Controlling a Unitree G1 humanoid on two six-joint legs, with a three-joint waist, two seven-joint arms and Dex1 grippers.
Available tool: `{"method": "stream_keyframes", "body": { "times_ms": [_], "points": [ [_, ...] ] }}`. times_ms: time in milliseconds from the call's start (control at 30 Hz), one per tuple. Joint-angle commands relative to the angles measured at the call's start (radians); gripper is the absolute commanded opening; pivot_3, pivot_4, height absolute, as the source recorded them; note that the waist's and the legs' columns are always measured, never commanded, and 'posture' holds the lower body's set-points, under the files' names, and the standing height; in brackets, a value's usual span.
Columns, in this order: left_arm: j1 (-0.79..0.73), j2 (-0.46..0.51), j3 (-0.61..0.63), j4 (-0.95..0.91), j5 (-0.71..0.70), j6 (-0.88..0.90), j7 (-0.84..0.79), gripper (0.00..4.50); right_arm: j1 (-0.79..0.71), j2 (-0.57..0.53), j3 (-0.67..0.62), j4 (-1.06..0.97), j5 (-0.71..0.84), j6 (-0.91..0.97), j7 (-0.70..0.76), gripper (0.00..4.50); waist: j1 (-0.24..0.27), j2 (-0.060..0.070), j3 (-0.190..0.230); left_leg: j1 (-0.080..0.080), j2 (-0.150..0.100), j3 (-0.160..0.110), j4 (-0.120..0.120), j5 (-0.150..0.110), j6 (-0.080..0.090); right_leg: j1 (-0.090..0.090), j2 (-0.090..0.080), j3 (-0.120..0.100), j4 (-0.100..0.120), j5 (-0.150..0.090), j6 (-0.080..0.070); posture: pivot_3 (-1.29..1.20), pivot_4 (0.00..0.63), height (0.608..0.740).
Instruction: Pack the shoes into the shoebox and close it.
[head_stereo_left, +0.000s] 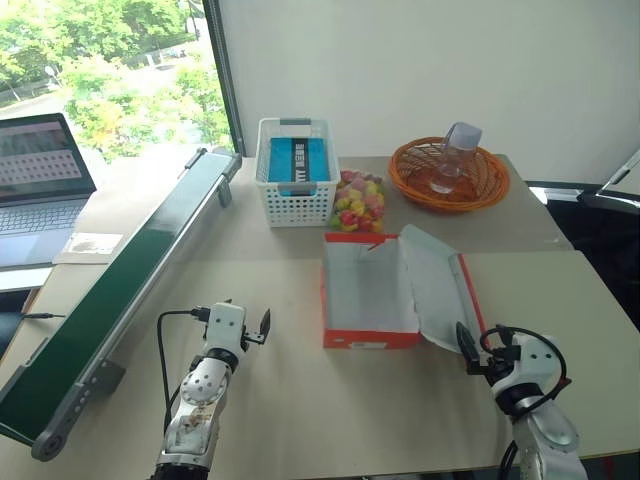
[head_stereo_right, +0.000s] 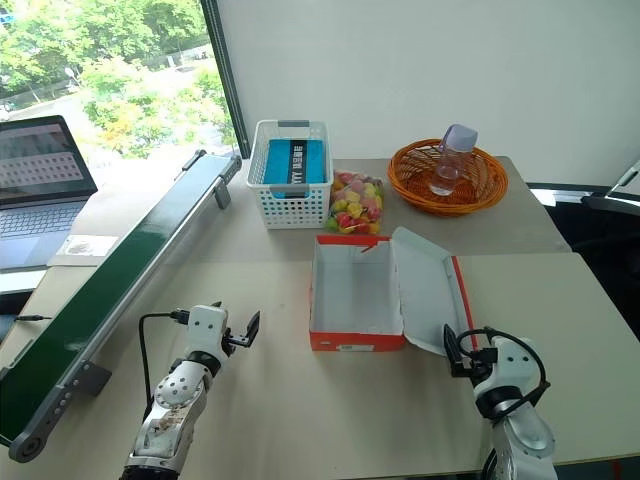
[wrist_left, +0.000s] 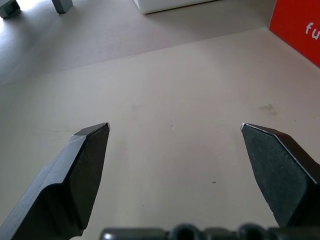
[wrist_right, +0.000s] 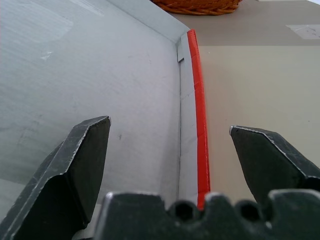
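The shoebox (head_stereo_left: 370, 340) lies open in the middle of the table, red-orange outside and white inside, and nothing shows inside it. Its lid (head_stereo_left: 435, 290) is folded out to the right. The shoes are out of view. My left gripper (head_stereo_left: 247, 318) hovers open over bare table to the left of the box, whose red corner (wrist_left: 300, 25) shows in the left wrist view. My right gripper (head_stereo_left: 487, 345) is open at the lid's near right corner. In the right wrist view the lid's red edge (wrist_right: 200, 115) runs ahead between the fingers, and nothing is held.
Behind the box stand a white lattice basket (head_stereo_left: 295, 185) holding a blue package, a bag of coloured sweets (head_stereo_left: 358, 200), and an orange wicker basket (head_stereo_left: 448, 175) with a clear bottle (head_stereo_left: 455, 155). A green conveyor (head_stereo_left: 130, 290) runs along the left, beside a laptop (head_stereo_left: 40, 170).
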Motion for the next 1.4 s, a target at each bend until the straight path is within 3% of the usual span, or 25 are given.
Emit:
{"method": "stream_keyframes", "body": {
  "times_ms": [33,467,700,900,1133,1400],
  "points": [
    [-0.001,-0.005,-0.005,-0.002,-0.012,-0.017,-0.009,4.5,-0.011,0.002,0.011,-0.044,-0.004,0.006,-0.005,4.44,0.0,0.0,0.0,0.0,0.0,0.0,0.0,0.0,0.0,0.0,0.0,0.0,0.0,0.0,0.0,0.0,0.15,0.74],
    [-0.01,-0.014,-0.012,0.011,-0.018,-0.027,-0.016,4.5,-0.005,-0.029,0.001,-0.119,0.003,0.045,-0.025,4.44,-0.006,0.0,0.0,0.0,0.0,0.0,0.0,0.0,0.0,0.0,0.0,0.0,0.0,0.0,0.0,0.0,0.15,0.74],
    [-0.046,0.014,0.007,-0.079,-0.021,-0.005,-0.016,4.5,-0.006,-0.087,-0.059,-0.255,0.045,0.124,-0.038,4.44,-0.005,0.0,0.0,0.0,0.0,0.0,0.0,0.0,0.0,0.0,0.0,0.0,0.0,0.0,0.0,0.0,0.15,0.74],
    [-0.199,0.091,0.09,-0.205,-0.047,0.082,-0.013,4.5,-0.211,-0.209,-0.096,-0.336,0.105,0.262,-0.047,4.44,-0.01,0.0,0.001,0.0,0.0,0.0,0.001,0.0,0.0,0.0,0.0,0.001,0.001,0.002,0.0,0.0,0.15,0.74],
    [-0.384,0.177,0.127,-0.227,-0.096,0.191,-0.066,4.5,-0.5,-0.297,0.065,-0.306,0.167,0.434,0.104,4.44,-0.008,-0.002,0.002,0.0,0.0,-0.001,0.0,0.006,0.009,0.001,0.004,0.002,0.0,0.002,0.0,0.0,0.15,0.74],
    [-0.358,0.323,0.109,-0.284,-0.194,0.418,-0.257,4.5,-0.642,-0.335,0.209,-0.271,0.258,0.594,0.341,4.44,-0.004,-0.003,0.003,-0.002,0.0,-0.001,-0.001,0.005,0.009,0.0,0.005,0.003,0.0,0.007,0.0,0.0,0.15,0.74]
  ]
}}
